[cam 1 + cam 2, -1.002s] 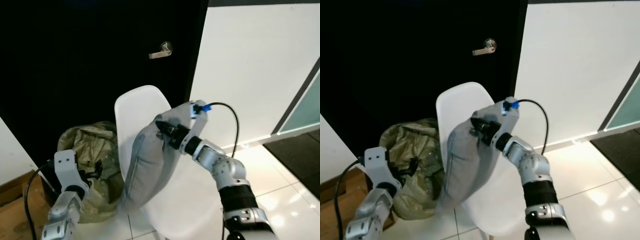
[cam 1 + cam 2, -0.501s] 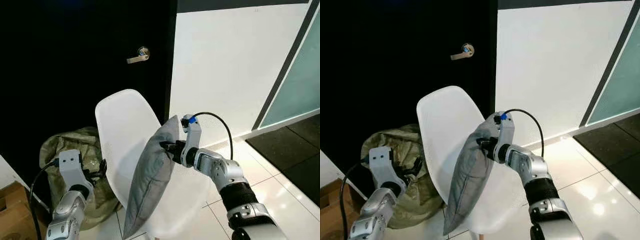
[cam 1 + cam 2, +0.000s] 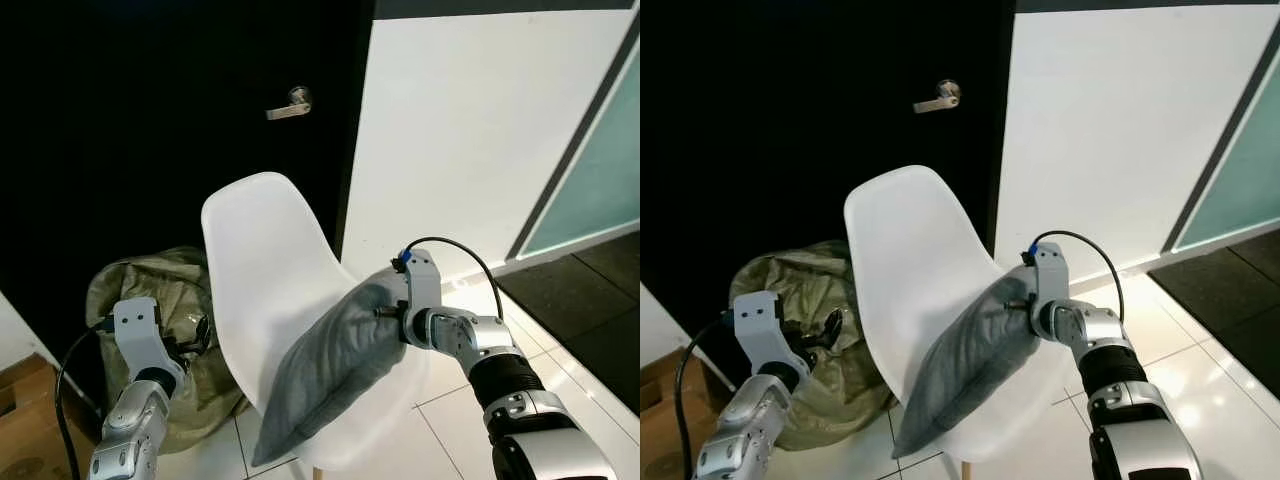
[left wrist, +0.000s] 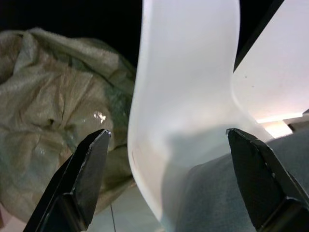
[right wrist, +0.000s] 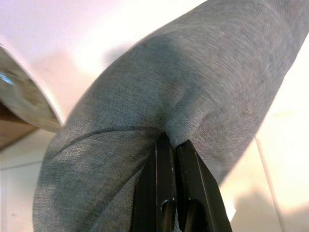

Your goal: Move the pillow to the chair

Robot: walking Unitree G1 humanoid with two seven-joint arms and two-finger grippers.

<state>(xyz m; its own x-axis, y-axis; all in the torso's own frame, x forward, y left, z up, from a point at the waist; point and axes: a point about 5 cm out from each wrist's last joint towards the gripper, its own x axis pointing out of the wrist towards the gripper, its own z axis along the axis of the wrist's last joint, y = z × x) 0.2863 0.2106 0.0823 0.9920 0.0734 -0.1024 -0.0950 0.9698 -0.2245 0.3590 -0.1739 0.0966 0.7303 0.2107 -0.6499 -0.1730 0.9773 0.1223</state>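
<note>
Pillow (image 3: 335, 375) lying slanted across chair (image 3: 265, 270) seat, right claw (image 5: 173, 145) clamped on its corner; left claw (image 4: 169, 159) apart beside sack (image 3: 175, 290).

a second ago the pillow (image 3: 335, 375) hung nearly upright in front of the chair (image 3: 262, 268) back, pinched high up at its top corner. now it has come down and tipped over, lying slanted across the seat, its lower end jutting past the front edge. the right gripper (image 3: 383, 312) has dropped with it, from level with the backrest to just above the seat, fingers (image 5: 167, 183) still clamped on a fold of the fabric. the right arm, raised and bent before, now reaches in low and slanting down from the right.
</note>
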